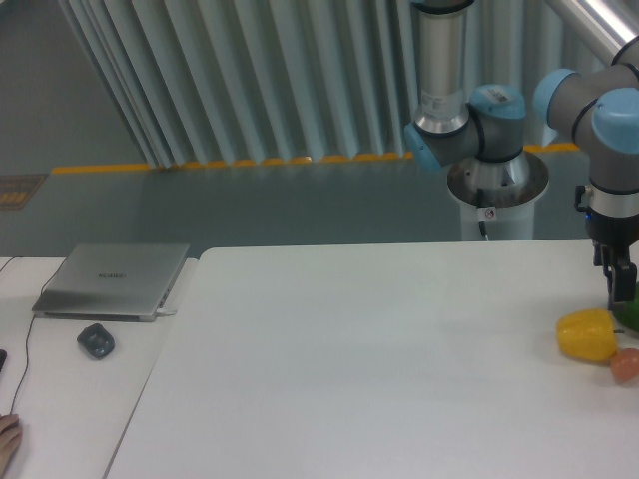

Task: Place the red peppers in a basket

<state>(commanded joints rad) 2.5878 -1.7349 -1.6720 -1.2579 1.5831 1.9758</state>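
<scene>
Yellow bell pepper [587, 334] is seen at the table's [379, 359] 3 o'clock edge; the gripper [621, 289] is poised just above it, its spread undeterminable.

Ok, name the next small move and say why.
Probably hold the end effector up rather than lower it: below it lie only a yellow pepper, something green and a small orange fruit. No red pepper or basket shows.

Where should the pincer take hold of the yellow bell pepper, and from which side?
Probably across its rounded body, straight down from above: the yellow bell pepper lies on the table with a green item and a small orange-pink fruit crowding it on the picture's right, hindering a sideways approach.
</scene>
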